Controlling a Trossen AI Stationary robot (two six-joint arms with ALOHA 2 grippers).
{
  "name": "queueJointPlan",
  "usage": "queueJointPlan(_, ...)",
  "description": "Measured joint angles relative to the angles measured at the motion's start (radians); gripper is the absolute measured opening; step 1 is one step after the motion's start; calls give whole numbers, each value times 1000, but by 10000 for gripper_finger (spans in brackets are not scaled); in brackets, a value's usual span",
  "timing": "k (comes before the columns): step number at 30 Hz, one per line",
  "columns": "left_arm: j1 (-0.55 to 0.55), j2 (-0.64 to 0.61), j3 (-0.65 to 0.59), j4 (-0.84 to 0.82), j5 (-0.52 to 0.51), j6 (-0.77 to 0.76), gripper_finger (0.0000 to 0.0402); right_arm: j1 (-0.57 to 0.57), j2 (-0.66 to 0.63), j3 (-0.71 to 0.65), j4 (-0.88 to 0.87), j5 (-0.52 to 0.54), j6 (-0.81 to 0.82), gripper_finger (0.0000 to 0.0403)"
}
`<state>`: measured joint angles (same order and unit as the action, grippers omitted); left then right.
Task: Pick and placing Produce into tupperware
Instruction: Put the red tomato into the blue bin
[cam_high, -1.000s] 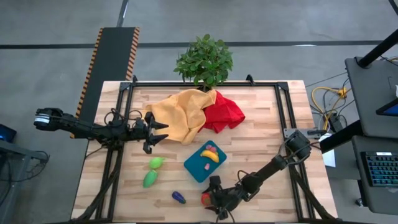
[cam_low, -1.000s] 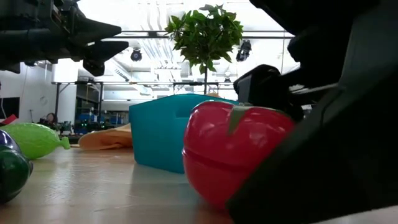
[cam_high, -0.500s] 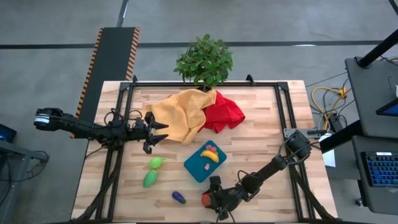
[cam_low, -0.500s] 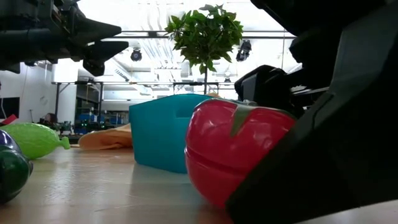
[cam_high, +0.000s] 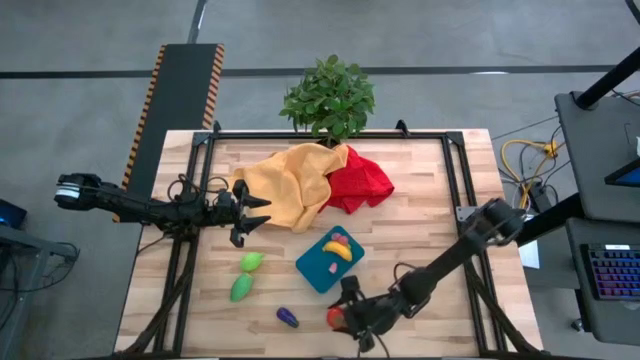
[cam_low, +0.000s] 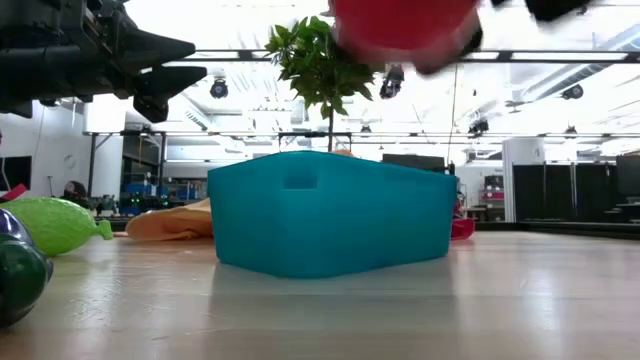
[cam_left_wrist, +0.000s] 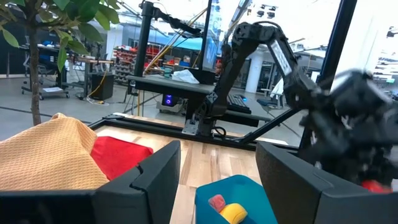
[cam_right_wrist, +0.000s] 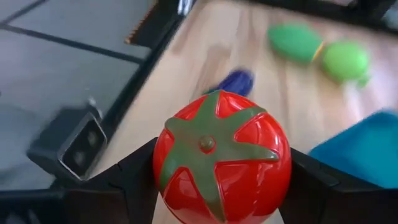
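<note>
My right gripper (cam_high: 338, 318) is near the table's near edge, shut on the red tomato (cam_right_wrist: 222, 165), which also shows at the top of the low view (cam_low: 405, 25). The teal tupperware (cam_high: 312, 268) stands just beyond it and holds a yellow banana (cam_high: 343, 251), a pink-red berry (cam_high: 340, 238) and a small pink piece (cam_high: 331, 268). Two green pieces (cam_high: 251, 262) (cam_high: 241, 288) and the purple eggplant (cam_high: 287, 317) lie on the wood to its left. My left gripper (cam_high: 262, 212) waits open above the table's left side, beside the yellow cloth. My right gripper pinches the tomato by its two opposite sides (cam_right_wrist: 163, 171) between the two fingers (cam_right_wrist: 134, 177). The fingers slant downward, coming from the table's right. The tomato is lifted clear of the table, its green star-shaped cap turned toward the wrist.
A yellow cloth (cam_high: 290, 185) and a red cloth (cam_high: 362, 180) lie crumpled at the far middle of the table. A leafy potted plant (cam_high: 328, 95) stands behind the far edge. Bare wood lies right of the tupperware.
My right gripper has risen with the tomato, which stood on the table and now hangs clear of it; in the low view it has gone from table level to the picture's top.
</note>
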<state>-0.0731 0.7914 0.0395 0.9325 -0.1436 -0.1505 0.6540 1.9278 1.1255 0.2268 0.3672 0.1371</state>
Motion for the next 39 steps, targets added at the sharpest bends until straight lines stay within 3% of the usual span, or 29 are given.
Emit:
queueJointPlan(6,0,0,0,1,0,-1,196,-40,-157,0,-129,73,-90,246)
queueJointPlan(12,0,2,0,0,0,-2,196,-135,-247,-21,-201,79,-91,248)
queueJointPlan(24,0,5,-1,1,0,-2,196,-326,-256,-151,-219,78,87,248)
queueJointPlan(39,0,7,-1,0,0,-3,196,-376,-240,-205,-190,-18,138,249)
